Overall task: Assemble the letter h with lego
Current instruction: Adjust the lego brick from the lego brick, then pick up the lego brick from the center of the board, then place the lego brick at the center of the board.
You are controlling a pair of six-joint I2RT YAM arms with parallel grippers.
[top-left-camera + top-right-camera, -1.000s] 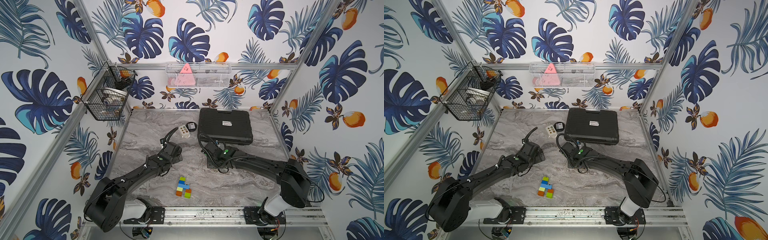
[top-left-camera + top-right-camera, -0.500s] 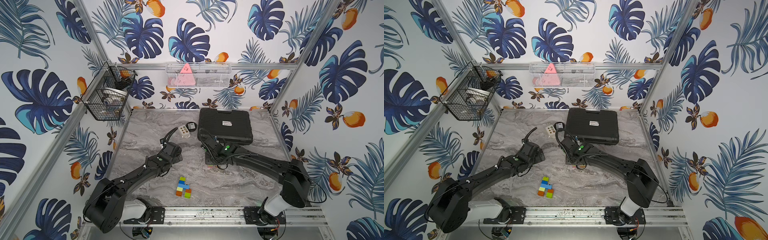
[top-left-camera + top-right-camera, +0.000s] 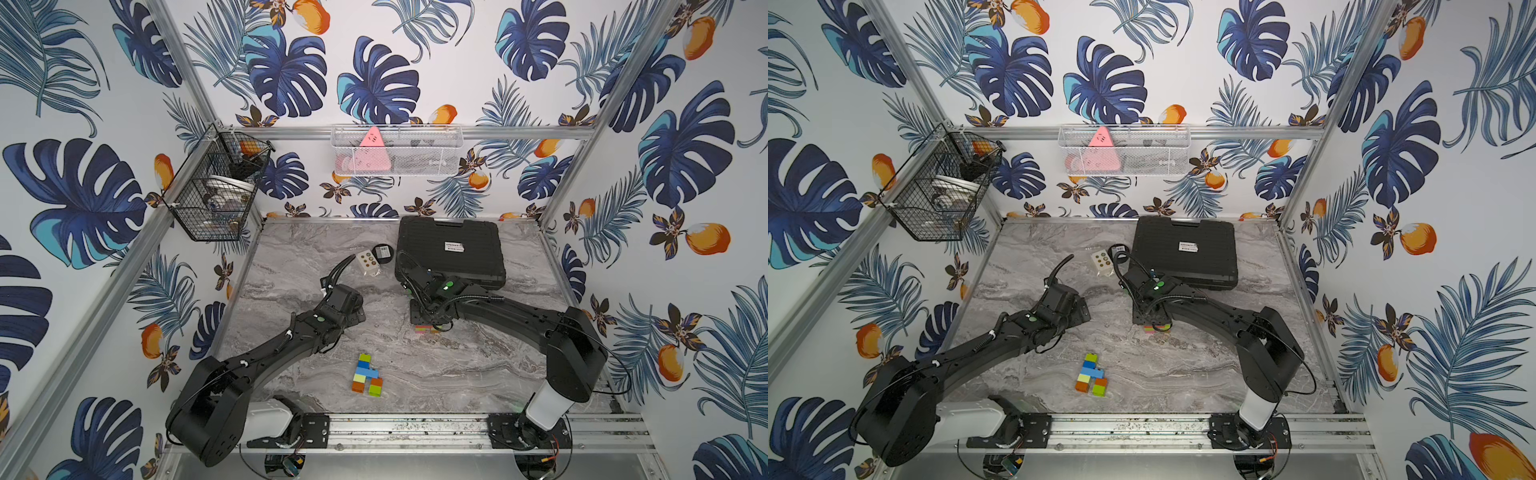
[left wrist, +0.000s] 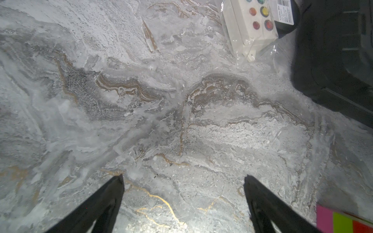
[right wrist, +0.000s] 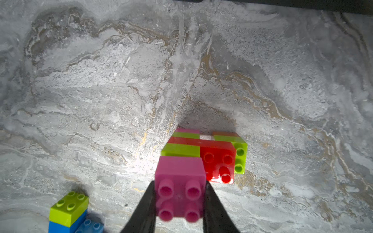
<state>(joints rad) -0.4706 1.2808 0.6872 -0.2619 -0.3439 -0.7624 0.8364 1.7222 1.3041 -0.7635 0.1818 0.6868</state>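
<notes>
Right wrist view: right gripper (image 5: 179,184) clamps pink brick (image 5: 179,173) at red-lime stack (image 5: 219,159) (left gripper (image 4: 183,178) gaping, out of view); I'd seat it next.

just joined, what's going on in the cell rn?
Lego h build underway. The right pincer is shut on a pink brick atop a small lime and red stack mid-table; can't tell if it's pressed on. The left pincer hangs open over the bare marble table, holding nothing. A second brick cluster sits nearer the front rail, untouched.
</notes>
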